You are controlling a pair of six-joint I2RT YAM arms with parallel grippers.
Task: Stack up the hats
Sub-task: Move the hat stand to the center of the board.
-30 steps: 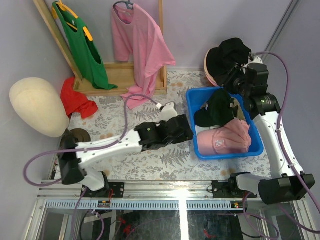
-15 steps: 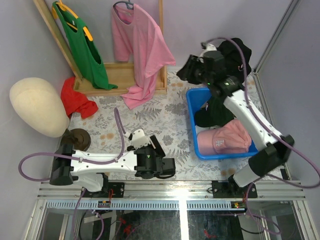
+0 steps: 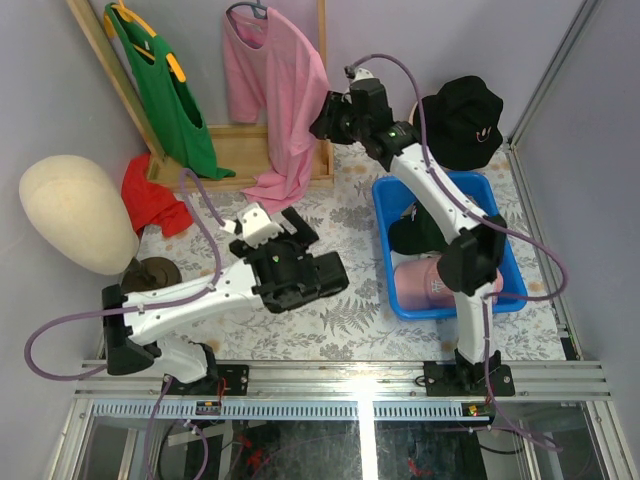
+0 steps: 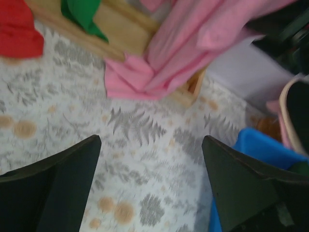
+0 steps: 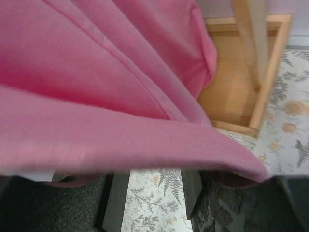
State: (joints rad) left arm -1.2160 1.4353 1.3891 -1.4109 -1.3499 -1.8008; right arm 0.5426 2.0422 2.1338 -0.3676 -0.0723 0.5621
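A black bucket hat (image 3: 465, 120) sits at the back right corner. A blue bin (image 3: 505, 240) holds a dark green cap (image 3: 425, 225) and a pink cap (image 3: 425, 282), which the right arm partly covers. My left gripper (image 3: 290, 238) (image 4: 150, 140) hovers open over the flowered tablecloth at mid-table with nothing between its fingers. My right gripper (image 3: 328, 118) (image 5: 154, 176) reaches far left to the hanging pink T-shirt (image 3: 285, 90). Its fingers stand apart with tablecloth showing between them. Pink fabric (image 5: 120, 140) lies across the fingertips and hides them.
A wooden rack (image 3: 235, 150) at the back carries the pink T-shirt and a green T-shirt (image 3: 165, 90). A cream mannequin head (image 3: 75, 215) on its stand is at the left, with a red cloth (image 3: 155, 200) beside it. The bin's corner (image 4: 251, 145) shows to the left gripper's right.
The right arm swung left from the black hat at the back right to the pink T-shirt. The left arm pulled back from the bin, then moved to mid-table, its jaws widening.
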